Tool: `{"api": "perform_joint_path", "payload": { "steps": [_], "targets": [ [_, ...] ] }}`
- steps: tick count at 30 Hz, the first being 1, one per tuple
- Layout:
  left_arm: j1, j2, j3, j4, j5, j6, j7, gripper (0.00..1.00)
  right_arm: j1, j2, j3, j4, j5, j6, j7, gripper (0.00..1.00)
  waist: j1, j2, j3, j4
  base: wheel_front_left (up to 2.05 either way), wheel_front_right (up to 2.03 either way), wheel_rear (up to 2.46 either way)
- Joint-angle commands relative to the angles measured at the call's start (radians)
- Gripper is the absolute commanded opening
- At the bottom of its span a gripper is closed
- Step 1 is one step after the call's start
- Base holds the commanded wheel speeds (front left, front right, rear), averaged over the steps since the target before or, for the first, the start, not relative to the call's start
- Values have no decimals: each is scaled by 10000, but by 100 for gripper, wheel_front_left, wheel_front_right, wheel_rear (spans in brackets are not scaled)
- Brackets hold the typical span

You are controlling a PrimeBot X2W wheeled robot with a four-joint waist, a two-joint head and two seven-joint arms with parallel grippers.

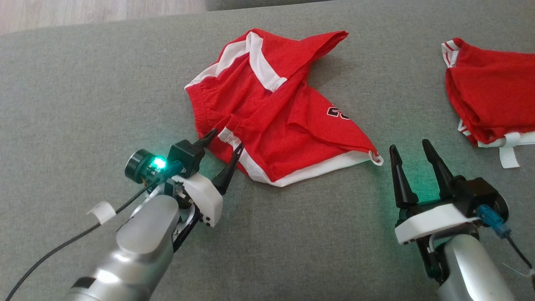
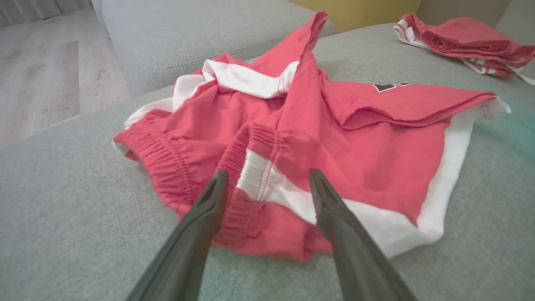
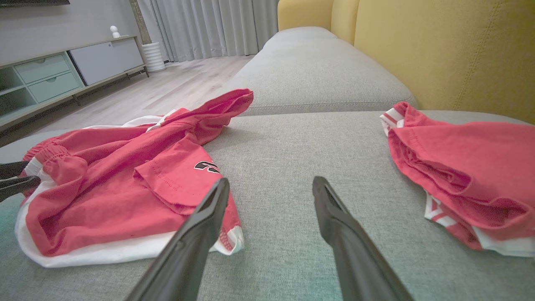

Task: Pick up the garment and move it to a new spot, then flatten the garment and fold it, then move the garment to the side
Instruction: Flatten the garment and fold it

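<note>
The red shorts (image 1: 271, 125) lie crumpled in the middle of the grey couch seat (image 1: 83, 104). They have white stripes and a bunched, stretchy waist. The left gripper (image 1: 228, 140) is wide open, its tips over that waist, pinching nothing. The right gripper (image 1: 409, 145), open and empty, sits beside the white hem.

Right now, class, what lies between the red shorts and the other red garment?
Bare grey sofa cushion; head view shows the right gripper pointing into that gap.
</note>
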Motion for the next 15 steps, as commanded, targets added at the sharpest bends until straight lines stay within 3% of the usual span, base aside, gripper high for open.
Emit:
{"api": "perform_joint_path", "payload": {
  "steps": [1,13,14,15],
  "targets": [
    [-526,259,198,-157,-88,18,-48,100,-269,58,230,-250,-99,-9,-110,100,0,0,10,1,0,0,0],
    [-920,358,-583,134,-774,18,40,100,-356,61,334,-202,-83,-9,-110,100,0,0,73,-82,0,0,0],
    [-948,377,-675,154,-799,18,52,76,-351,63,342,-192,-84,-9,-111,100,0,0,63,-88,0,0,0],
    [-982,400,-784,173,-793,18,60,33,-347,65,348,-184,-83,-9,-111,100,0,0,57,-90,0,0,0]
  ]
}}
